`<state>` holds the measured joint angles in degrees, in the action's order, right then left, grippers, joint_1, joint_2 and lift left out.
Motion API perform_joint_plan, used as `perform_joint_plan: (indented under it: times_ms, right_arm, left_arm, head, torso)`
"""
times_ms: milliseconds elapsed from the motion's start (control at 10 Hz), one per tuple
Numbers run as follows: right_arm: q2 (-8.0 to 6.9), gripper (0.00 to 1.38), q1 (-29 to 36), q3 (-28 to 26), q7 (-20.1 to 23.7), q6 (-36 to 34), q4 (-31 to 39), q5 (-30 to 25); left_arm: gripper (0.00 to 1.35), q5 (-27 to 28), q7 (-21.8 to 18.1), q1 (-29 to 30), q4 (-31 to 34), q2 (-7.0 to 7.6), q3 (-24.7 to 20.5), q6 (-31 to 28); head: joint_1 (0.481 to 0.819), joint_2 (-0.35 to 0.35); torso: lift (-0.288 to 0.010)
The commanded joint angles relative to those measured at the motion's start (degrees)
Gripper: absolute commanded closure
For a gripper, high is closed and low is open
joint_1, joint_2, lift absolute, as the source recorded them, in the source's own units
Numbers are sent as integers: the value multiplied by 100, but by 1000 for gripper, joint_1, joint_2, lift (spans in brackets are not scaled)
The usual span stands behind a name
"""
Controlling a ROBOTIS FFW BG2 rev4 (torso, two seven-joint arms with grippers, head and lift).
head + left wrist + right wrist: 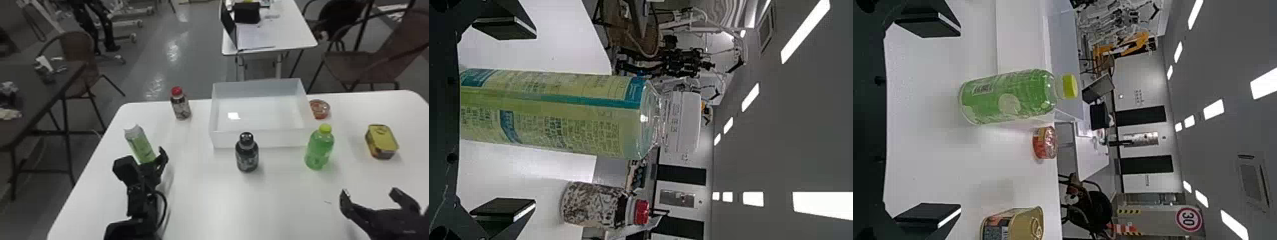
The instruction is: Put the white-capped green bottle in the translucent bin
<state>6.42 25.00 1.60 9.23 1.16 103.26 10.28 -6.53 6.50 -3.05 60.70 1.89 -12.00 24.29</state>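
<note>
My left gripper (143, 158) is at the table's left side, its fingers apart around the lower part of the white-capped green bottle (140, 145). In the left wrist view, the bottle (554, 112) stands between the fingers of the left gripper (533, 120), with a gap on each side. The translucent bin (258, 138) sits at the table's far middle, to the right of that bottle. My right gripper (369, 193) is parked at the table's right front; in its wrist view, the right gripper (959, 121) is open with nothing held.
A red-capped bottle (181, 107) stands left of the bin. A dark bottle (247, 156) and a yellow-capped green bottle (319, 150) stand before its near wall. Farther right are a small round red container (319, 109) and a yellow tin (382, 140).
</note>
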Motion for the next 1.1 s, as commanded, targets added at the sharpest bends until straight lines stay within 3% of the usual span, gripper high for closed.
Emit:
perform_joint_plan:
  times_ms: [0, 100, 400, 500, 600, 700, 1000]
  right_arm:
    - [-44, 59, -4, 7, 18, -2, -25, 0]
    - [-88, 59, -22, 7, 62, -2, -52, -26]
    - [-123, 59, -48, 7, 115, -2, -87, -44]
    - [-141, 59, -48, 7, 115, -2, -87, -53]
    - [-159, 59, -48, 7, 123, 7, -96, -53]
    - [-167, 59, -48, 7, 132, -2, -96, -62]
    - [-159, 59, -48, -1, 150, -2, -87, -53]
  left_arm:
    - [111, -243, -457, -293, -436, 198, -48, -30]
    - [116, -305, -685, -469, -656, 347, -4, -30]
    - [150, -15, -729, -627, -717, 409, -180, -82]
    - [383, -59, -738, -618, -735, 435, -171, -109]
    - [820, 55, -650, -601, -744, 400, -197, -56]
    - [906, 108, -624, -610, -744, 330, -250, -56]
    - [907, 433, -571, -618, -691, 233, -311, 111]
  head:
    - [695, 212]
    - [695, 214]
    - [695, 228]
    - [695, 234]
    - [695, 240]
    - [695, 242]
    - [695, 240]
  torso:
    - [-91]
    - [-91]
    - [-91]
    - [-91]
    - [-91]
    - [-91]
    - [-91]
